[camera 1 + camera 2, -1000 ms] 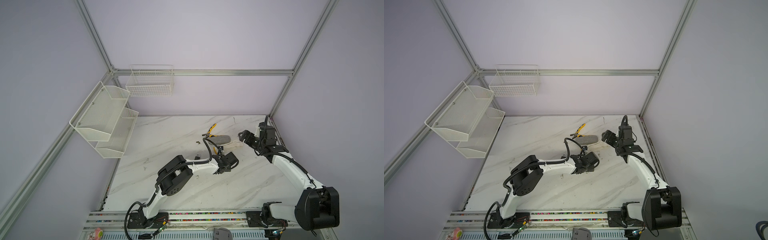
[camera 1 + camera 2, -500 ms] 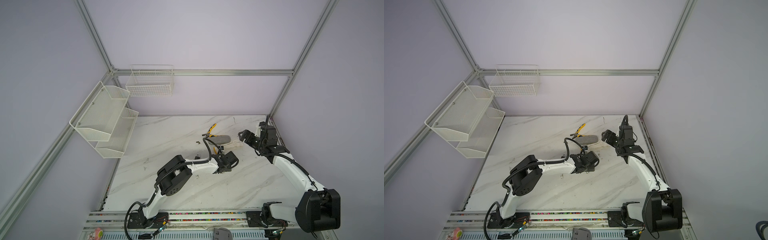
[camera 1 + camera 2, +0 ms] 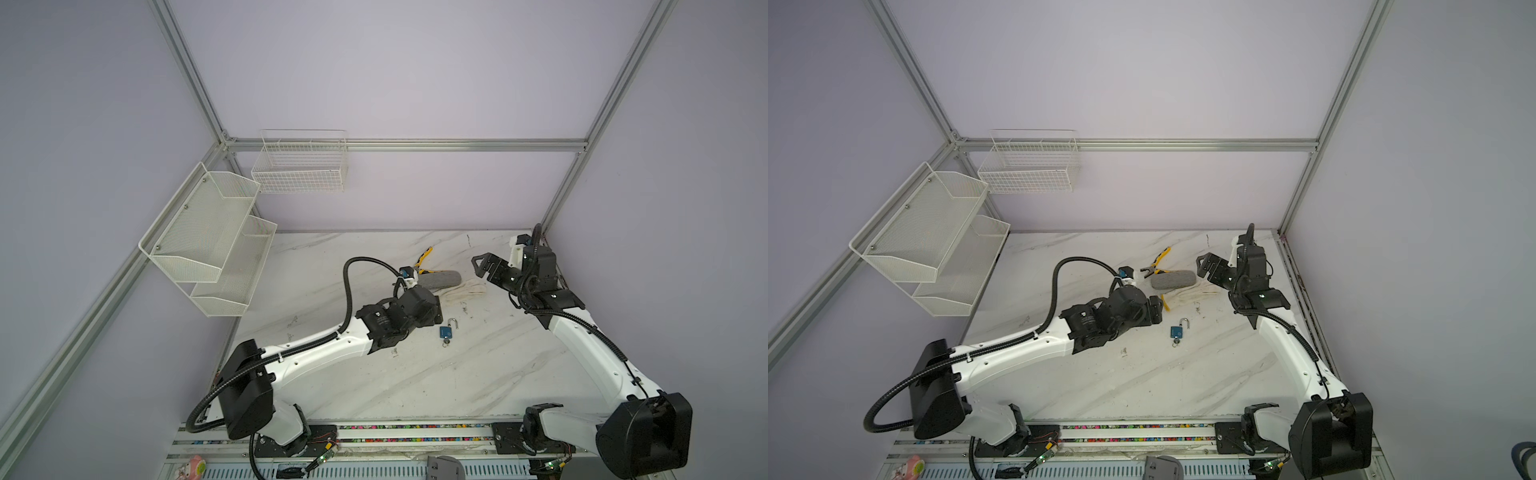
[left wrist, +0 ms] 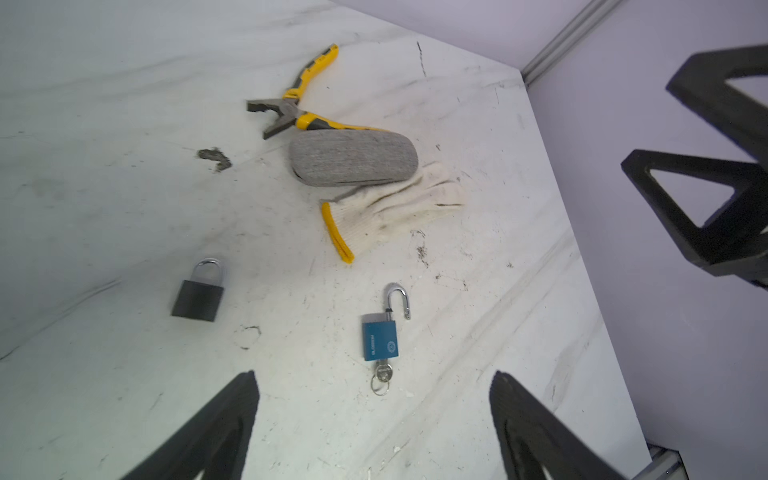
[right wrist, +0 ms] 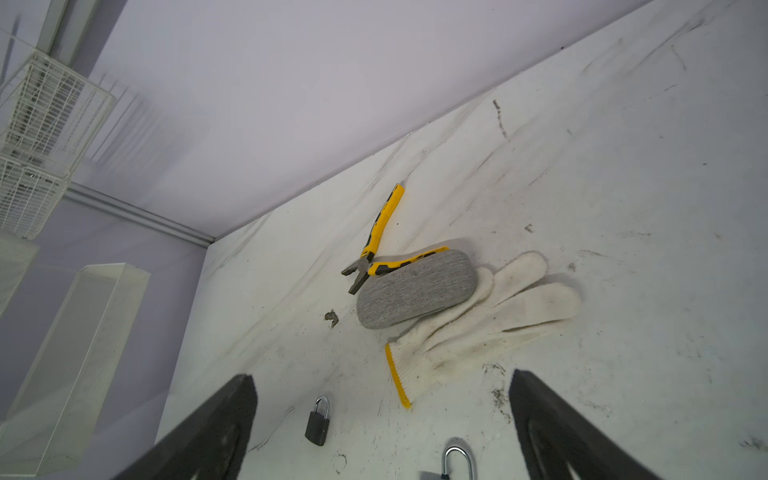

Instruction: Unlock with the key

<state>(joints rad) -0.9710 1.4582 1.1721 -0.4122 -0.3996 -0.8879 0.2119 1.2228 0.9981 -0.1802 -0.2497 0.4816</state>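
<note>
Both gape empty, my left pincer (image 4: pixel 374 374) and right pincer (image 5: pixel 382 374); the blue padlock (image 4: pixel 380 340) lies on the table (image 4: pixel 124 395) before the left one, key (image 4: pixel 384 370) half buried, body cropped from the right wrist view.

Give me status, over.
Left gripper, right gripper: open, empty. Blue padlock lying flat, shackle open, silver key inserted. Black padlock apart, shut; nothing blocking.

Left tool (image 4: pixel 372 376) gapes wide, hovering well above the table; right tool (image 5: pixel 380 374) spread, seemingly raised higher.
</note>
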